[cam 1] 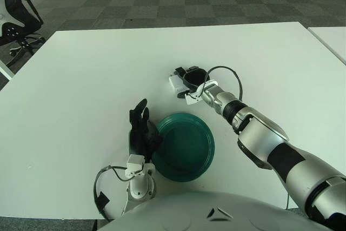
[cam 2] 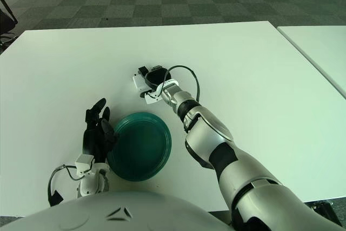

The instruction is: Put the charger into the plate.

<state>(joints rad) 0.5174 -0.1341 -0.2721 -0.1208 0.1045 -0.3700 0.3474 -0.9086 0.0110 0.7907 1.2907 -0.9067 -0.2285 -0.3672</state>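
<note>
The white charger (cam 1: 174, 83) is at the middle of the white table (cam 1: 81, 79), just beyond the plate. My right hand (cam 1: 188, 76) reaches in from the right, and its black fingers curl around the charger's right end, low over the tabletop. The charger's left end sticks out from the hand. The teal plate (cam 1: 186, 147) lies empty near the table's front edge, below the hand. My left hand (cam 1: 141, 128) shows beside the plate's left rim with its fingers stretched out, holding nothing.
A black office chair (cam 1: 15, 22) stands off the table's far left corner. A second white table (cam 1: 331, 39) adjoins on the right. The chequered carpet floor lies beyond the far edge.
</note>
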